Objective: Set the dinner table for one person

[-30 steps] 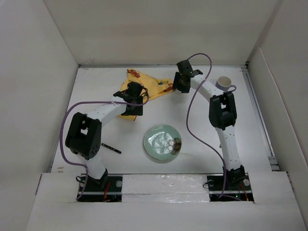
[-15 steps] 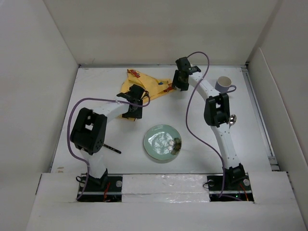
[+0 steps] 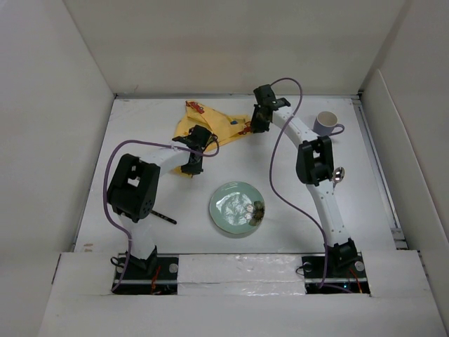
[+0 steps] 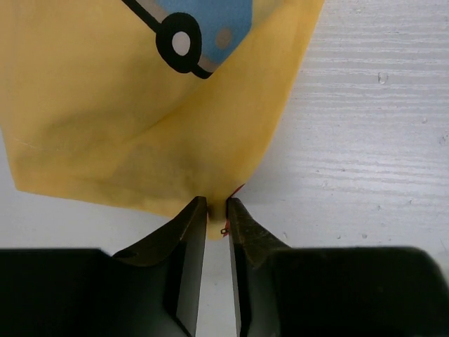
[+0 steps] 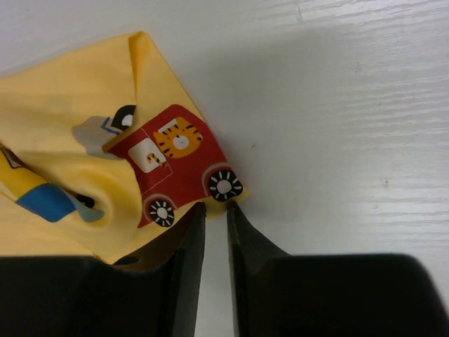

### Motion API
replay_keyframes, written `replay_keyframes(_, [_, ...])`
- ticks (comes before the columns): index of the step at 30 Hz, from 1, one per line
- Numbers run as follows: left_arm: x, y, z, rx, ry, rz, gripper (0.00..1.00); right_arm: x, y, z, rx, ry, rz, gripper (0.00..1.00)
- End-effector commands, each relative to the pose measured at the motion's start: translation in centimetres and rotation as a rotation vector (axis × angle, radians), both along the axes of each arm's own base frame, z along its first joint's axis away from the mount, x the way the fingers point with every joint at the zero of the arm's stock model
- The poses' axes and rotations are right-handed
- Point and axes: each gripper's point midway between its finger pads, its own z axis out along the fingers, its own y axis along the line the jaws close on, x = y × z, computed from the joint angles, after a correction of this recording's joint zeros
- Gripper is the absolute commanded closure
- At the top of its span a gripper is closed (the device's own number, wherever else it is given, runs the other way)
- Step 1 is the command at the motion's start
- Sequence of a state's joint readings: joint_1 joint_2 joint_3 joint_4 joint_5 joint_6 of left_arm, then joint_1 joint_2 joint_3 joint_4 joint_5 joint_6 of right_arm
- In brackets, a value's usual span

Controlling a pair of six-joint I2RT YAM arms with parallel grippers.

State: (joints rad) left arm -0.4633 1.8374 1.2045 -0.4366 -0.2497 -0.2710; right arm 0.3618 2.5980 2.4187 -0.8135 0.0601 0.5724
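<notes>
left end effector [image 4: 217, 205] and right end effector [image 5: 216, 208] are each clamping a corner of the placemat [image 4: 140, 126] lying on the counter [image 4: 365, 140].

Right arm [image 3: 312, 160] crosses the dinner table [image 3: 140, 119] between plate [image 3: 237, 208] and cup [image 3: 325, 123].

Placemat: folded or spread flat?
Folded, not spread: placemat lies as a crumpled triangle, with overlapping layers in both wrist views.

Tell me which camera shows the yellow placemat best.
Top external: only there does nearly the whole placemat show, crumpled on the dinner table. The left wrist view shows just one corner, pinched in the left pincer. The right wrist view shows another corner, with a red truck print, in the right pincer.
</notes>
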Motion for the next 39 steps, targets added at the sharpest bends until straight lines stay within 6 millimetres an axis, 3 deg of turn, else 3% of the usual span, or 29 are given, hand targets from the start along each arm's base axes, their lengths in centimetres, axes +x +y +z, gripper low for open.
replay_keyframes(1, [-0.4, 0.7, -0.5, 0.039, 0.01, -0.013, 0.85, 0.0, 1.7, -1.0, 0.065, 0.004, 0.011, 0.8])
replay_keyframes(3, [-0.4, 0.9, -0.5, 0.05, 0.007, -0.012, 0.97, 0.7, 1.3, 0.0, 0.083, -0.032, -0.005, 0.88])
replay_keyframes(5, [-0.3, 1.1, -0.2, 0.037, 0.001, -0.005, 1.0, 1.0, 0.9, 0.9, 0.098, -0.051, -0.024, 0.97])
replay_keyframes(8, [1.0, 1.9, 1.7, -0.01, -0.05, 0.031, 1.0, 1.2, 0.9, 3.7, 0.119, -0.119, -0.018, 1.0])
replay_keyframes(11, [2.7, 1.7, 5.6, -0.093, -0.138, 0.053, 1.0, 1.0, 0.5, 7.3, 0.123, -0.196, -0.011, 1.0])
replay_keyframes(12, [3.7, 1.8, 8.5, -0.156, -0.198, 0.067, 1.0, 0.8, 0.4, 8.4, 0.123, -0.214, -0.004, 1.0])
replay_keyframes(13, [4.3, 1.9, 10.1, -0.201, -0.229, 0.076, 1.0, 0.6, -0.5, 11.4, 0.126, -0.258, -0.012, 1.0])
replay_keyframes(14, [4.9, 2.2, 11.9, -0.248, -0.264, 0.088, 1.0, -0.2, -0.9, 11.4, 0.118, -0.248, -0.013, 1.0])
replay_keyframes(16, [6.5, 3.9, 19.2, -0.428, -0.41, 0.128, 1.0, -1.8, -2.4, 14.9, 0.104, -0.304, -0.004, 1.0])
replay_keyframes(17, [6.5, 3.9, 19.2, -0.429, -0.41, 0.128, 1.0, -2.7, -2.7, 16.2, 0.109, -0.317, -0.003, 1.0])
replay_keyframes(18, [6.7, 4.0, 22.6, -0.492, -0.472, 0.111, 1.0, -3.1, -3.3, 17.4, 0.114, -0.339, -0.005, 1.0])
replay_keyframes(19, [7.1, 5.8, 24.4, -0.526, -0.515, 0.155, 1.0, -3.8, -4.1, 18.8, 0.118, -0.361, 0.006, 1.0])
replay_keyframes(20, [7.2, 6.4, 26.0, -0.556, -0.549, 0.165, 1.0, -5.3, -4.5, 22.4, 0.135, -0.421, 0.012, 1.0])
replay_keyframes(21, [7.1, 6.4, 29.0, -0.623, -0.608, 0.134, 1.0, -6.3, -5.4, 22.4, 0.13, -0.412, 0.008, 1.0])
replay_keyframes(22, [7.2, 8.2, 30.5, -0.65, -0.651, 0.165, 1.0, -7.1, -6.4, 23.5, 0.135, -0.423, -0.003, 1.0])
replay_keyframes(24, [6.8, 8.6, 33.9, -0.742, -0.717, 0.158, 1.0, -10.1, -6.6, 26.6, 0.191, -0.451, 0.039, 1.0])
replay_keyframes(26, [6.7, 10.0, 35.8, -0.788, -0.761, 0.196, 1.0, -11.8, -7.5, 28.8, 0.234, -0.484, 0.048, 1.0])
replay_keyframes(27, [6.4, 10.0, 37.1, -0.814, -0.792, 0.183, 1.0, -13.5, -7.9, 31.1, 0.261, -0.522, 0.053, 1.0])
replay_keyframes(30, [6.3, 10.4, 38.1, -0.84, -0.825, 0.222, 1.0, -15.4, -9.4, 32.4, 0.284, -0.53, 0.032, 1.0])
replay_keyframes(33, [6.7, 10.2, 37.5, -0.871, -0.812, 0.232, 1.0, -16.3, -10.6, 33.5, 0.303, -0.542, 0.024, 1.0])
replay_keyframes(36, [8.2, 10.4, 35.9, -0.874, -0.788, 0.256, 1.0, -15.2, -11.5, 34.3, 0.294, -0.573, 0.0, 1.0])
replay_keyframes(39, [10.3, 10.8, 36.3, -0.89, -0.797, 0.269, 1.0, -12.5, -11.7, 36.2, 0.298, -0.622, -0.018, 1.0])
